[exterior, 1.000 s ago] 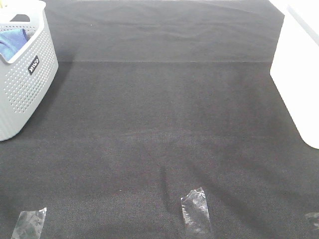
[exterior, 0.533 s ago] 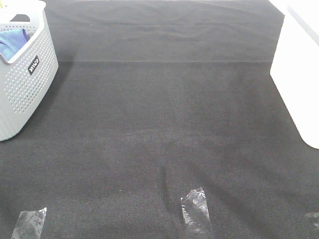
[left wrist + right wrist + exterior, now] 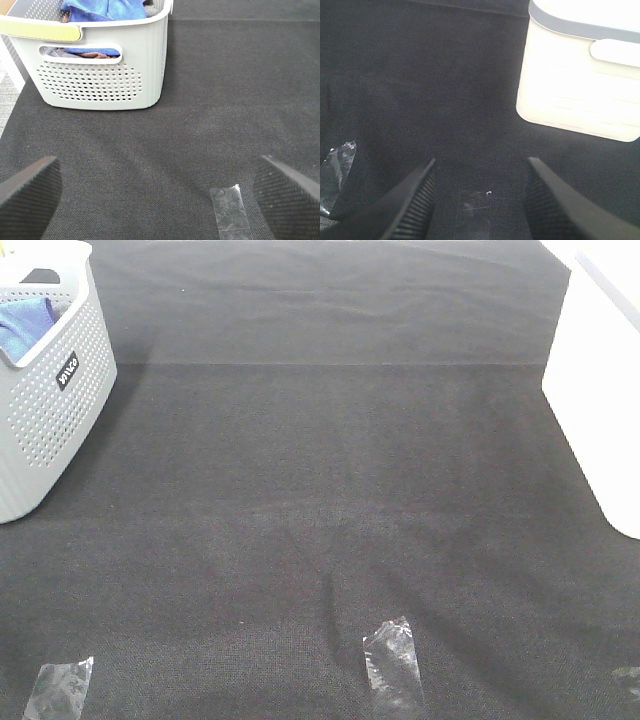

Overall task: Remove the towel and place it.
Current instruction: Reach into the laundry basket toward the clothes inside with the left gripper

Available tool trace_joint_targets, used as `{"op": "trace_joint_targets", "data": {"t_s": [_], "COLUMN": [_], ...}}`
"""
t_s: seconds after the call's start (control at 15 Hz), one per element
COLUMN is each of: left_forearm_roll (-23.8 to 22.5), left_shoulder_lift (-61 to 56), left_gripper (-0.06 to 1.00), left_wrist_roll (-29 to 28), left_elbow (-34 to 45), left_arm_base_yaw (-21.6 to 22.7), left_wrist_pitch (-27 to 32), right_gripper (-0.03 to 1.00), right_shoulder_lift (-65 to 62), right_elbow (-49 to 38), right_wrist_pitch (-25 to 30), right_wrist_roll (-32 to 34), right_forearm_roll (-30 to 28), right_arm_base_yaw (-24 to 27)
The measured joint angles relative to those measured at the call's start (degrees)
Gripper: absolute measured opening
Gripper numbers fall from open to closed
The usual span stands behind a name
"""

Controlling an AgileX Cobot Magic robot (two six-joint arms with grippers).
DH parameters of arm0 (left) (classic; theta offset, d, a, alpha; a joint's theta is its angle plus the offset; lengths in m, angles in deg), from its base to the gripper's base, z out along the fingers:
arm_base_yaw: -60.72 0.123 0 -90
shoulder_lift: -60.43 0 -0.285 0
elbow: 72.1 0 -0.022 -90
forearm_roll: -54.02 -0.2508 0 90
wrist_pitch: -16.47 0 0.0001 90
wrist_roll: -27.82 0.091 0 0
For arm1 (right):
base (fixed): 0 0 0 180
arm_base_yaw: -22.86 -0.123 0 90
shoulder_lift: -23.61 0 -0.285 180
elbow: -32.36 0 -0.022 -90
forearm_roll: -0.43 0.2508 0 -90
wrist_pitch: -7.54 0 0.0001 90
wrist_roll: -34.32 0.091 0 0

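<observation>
The blue towel (image 3: 25, 322) lies bunched inside the grey perforated basket (image 3: 50, 410) at the far left of the exterior view. In the left wrist view the towel (image 3: 107, 8) fills the top of the basket (image 3: 100, 75), over a brownish item. My left gripper (image 3: 157, 195) is open and empty above the black mat, a short way from the basket. My right gripper (image 3: 477, 200) is open and empty above the mat, near a white bin (image 3: 580, 75). Neither gripper shows in the exterior view.
A black mat (image 3: 330, 490) covers the table. A white bin (image 3: 600, 380) stands at the right edge. Clear tape strips (image 3: 393, 665) lie on the mat near the front edge; one more (image 3: 57, 687) lies at the front left.
</observation>
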Motion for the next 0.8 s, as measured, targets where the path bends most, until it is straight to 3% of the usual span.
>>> {"op": "trace_joint_targets", "data": {"t_s": [0.8], "left_forearm_roll": [0.00], "left_shoulder_lift": [0.00], "left_gripper": [0.99], "left_wrist_roll": [0.00], "left_elbow": [0.00], "left_arm_base_yaw": [0.00], "left_wrist_pitch": [0.00], "right_gripper": [0.55], "right_shoulder_lift": [0.00], "right_elbow": [0.00], "right_wrist_pitch": [0.00], "right_wrist_roll": [0.00], "right_forearm_roll": [0.00], "right_arm_base_yaw": [0.00]}}
